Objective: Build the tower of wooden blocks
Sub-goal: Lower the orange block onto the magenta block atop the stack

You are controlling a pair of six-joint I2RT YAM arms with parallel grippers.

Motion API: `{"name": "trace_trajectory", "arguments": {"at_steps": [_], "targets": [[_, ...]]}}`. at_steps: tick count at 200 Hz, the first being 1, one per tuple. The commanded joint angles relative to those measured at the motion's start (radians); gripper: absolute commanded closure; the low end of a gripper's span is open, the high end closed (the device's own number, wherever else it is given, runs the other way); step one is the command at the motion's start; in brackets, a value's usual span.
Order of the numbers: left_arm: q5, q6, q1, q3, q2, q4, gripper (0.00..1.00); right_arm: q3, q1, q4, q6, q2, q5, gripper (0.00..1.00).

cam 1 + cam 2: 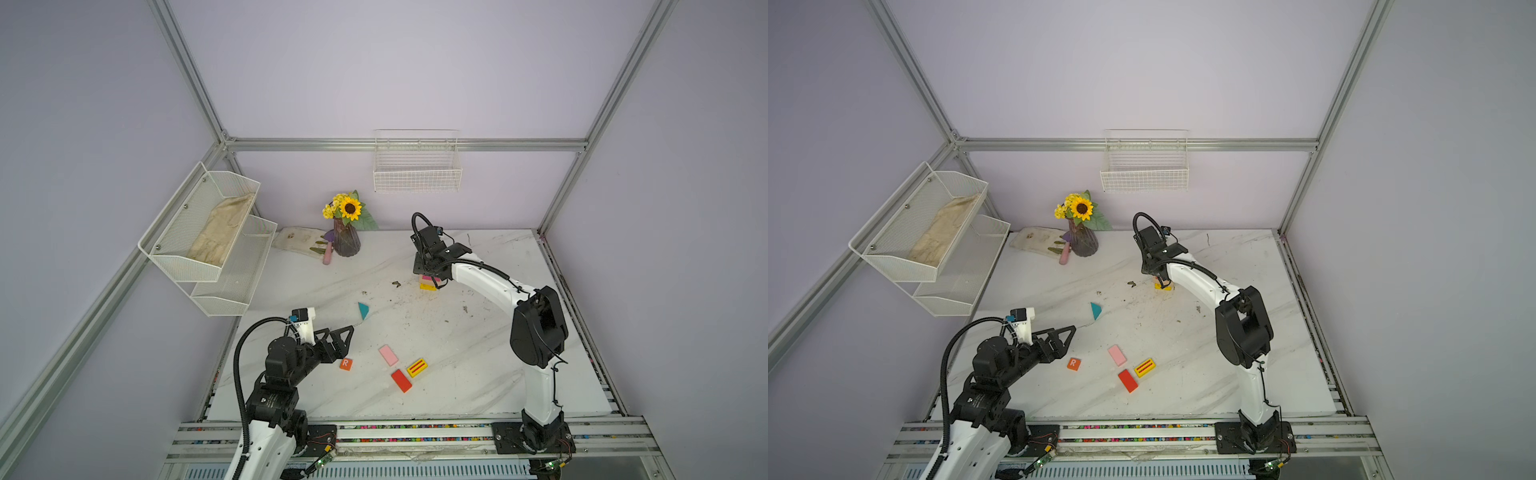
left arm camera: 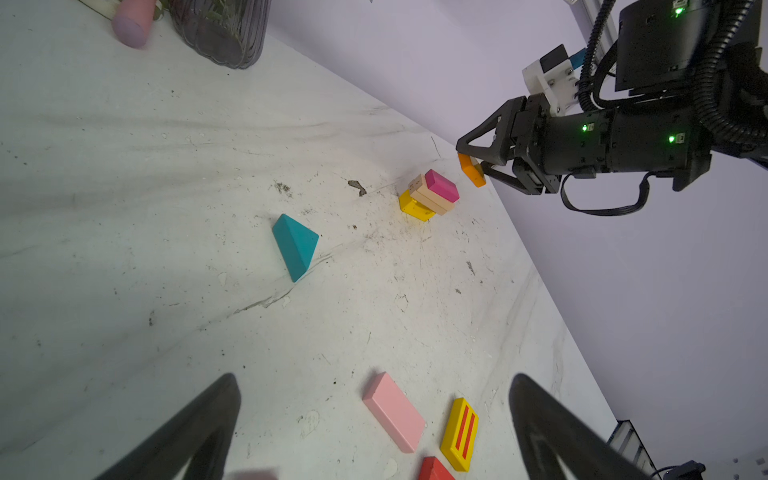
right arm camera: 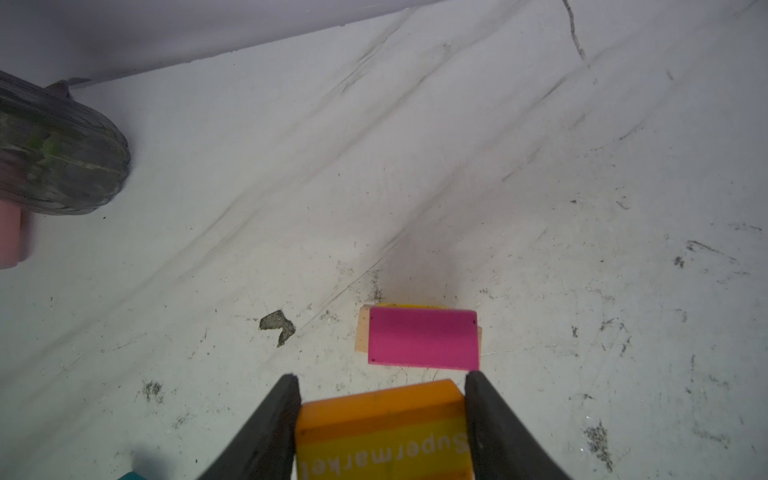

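Right wrist view: what is the right claw [image 3: 381, 377] gripping?

It is clamping an orange block [image 3: 382, 432] lettered "Supermarket" between its fingers. The frame is cutting off the block's near end and the word's last letter.

And just beyond the fingertips?

The tower [image 3: 423, 337] is standing there, below the claw. A magenta block [image 3: 440, 353] is topping it and a tan block [image 3: 362, 330] is peeking out at both sides. Only a sliver of the yellow base block [image 2: 415, 206] is showing here. The held block is hanging clear of the tower.

Is the left claw [image 2: 374, 380] holding anything?

No, its fingers are standing wide apart on nothing. In a top view the orange R cube [image 1: 345, 364] is sitting just beside them. Right ahead, the pink slab [image 2: 394, 411], the striped yellow slab [image 2: 460, 434] and a red slab [image 2: 434, 469] are lying flat, with the frame edge cropping the red one. Farther ahead the teal triangle [image 2: 296, 246] is lying alone, and the tower is standing beyond it. In both top views the right arm is hiding most of the tower.
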State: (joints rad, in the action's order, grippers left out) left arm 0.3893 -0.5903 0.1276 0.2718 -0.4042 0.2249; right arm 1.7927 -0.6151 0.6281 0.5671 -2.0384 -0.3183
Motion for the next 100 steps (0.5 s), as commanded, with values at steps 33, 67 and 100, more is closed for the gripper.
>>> {"name": "trace_trajectory", "arguments": {"at_steps": [33,67,100], "targets": [[-0.006,0.007,0.009,-0.024,-0.018,-0.052,0.00,0.125,0.009,0.125,-0.004,-0.105,-0.080,0.64],[-0.011,0.007,0.009,-0.023,-0.021,-0.054,0.00,0.152,0.012,0.141,-0.007,-0.143,-0.088,0.64],[-0.011,0.007,0.011,-0.022,-0.026,-0.055,0.00,0.168,0.019,0.156,-0.010,-0.158,-0.105,0.64]]}}
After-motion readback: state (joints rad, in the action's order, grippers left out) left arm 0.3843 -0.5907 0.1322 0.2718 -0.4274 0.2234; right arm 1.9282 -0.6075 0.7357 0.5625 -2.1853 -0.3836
